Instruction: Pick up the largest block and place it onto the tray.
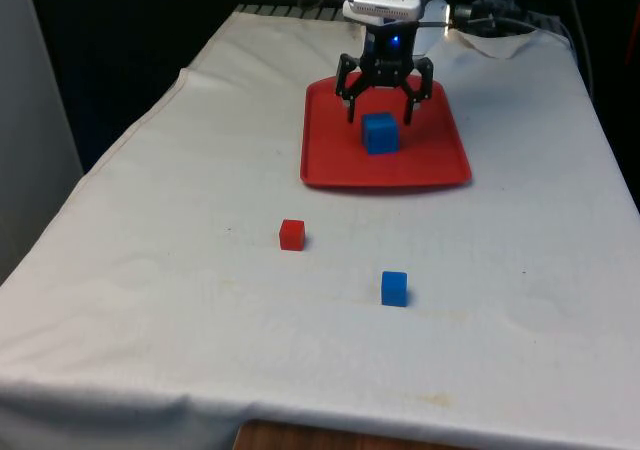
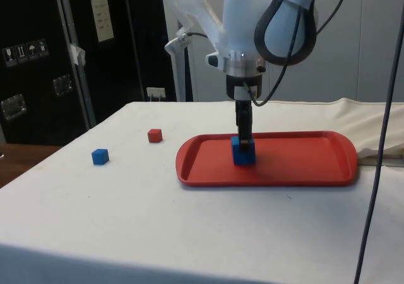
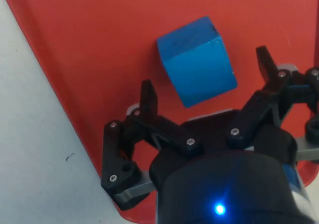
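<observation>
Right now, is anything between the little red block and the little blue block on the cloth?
No. In the front view, only bare white cloth lies between the small red block and the small blue block.

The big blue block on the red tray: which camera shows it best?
The wrist view: the large blue cube sits close up on the red plastic tray, clear of the open black tool. The front view shows the cube smaller, below the tool. In the side view its top is partly behind a finger.

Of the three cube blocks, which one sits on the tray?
The larger blue cube block, resting on the red plastic tray beneath the open black gripper. The small red cube and small blue cube lie on the white cloth.
</observation>
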Action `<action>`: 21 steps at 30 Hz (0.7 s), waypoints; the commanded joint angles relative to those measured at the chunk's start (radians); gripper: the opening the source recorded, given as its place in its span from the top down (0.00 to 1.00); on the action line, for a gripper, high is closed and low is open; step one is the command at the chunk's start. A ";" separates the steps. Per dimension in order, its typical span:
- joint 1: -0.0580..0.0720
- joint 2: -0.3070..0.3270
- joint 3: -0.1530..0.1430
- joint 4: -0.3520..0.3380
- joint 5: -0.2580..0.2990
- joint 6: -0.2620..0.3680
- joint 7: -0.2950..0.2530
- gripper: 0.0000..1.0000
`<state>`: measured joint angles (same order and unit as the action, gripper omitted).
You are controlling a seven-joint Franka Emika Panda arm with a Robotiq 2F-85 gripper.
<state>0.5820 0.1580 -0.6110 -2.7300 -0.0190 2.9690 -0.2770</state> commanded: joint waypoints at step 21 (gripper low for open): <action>-0.002 -0.118 -0.026 0.066 -0.020 -0.132 -0.008 0.00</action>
<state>0.5810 0.0350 -0.6330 -2.6690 -0.0250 2.8440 -0.2940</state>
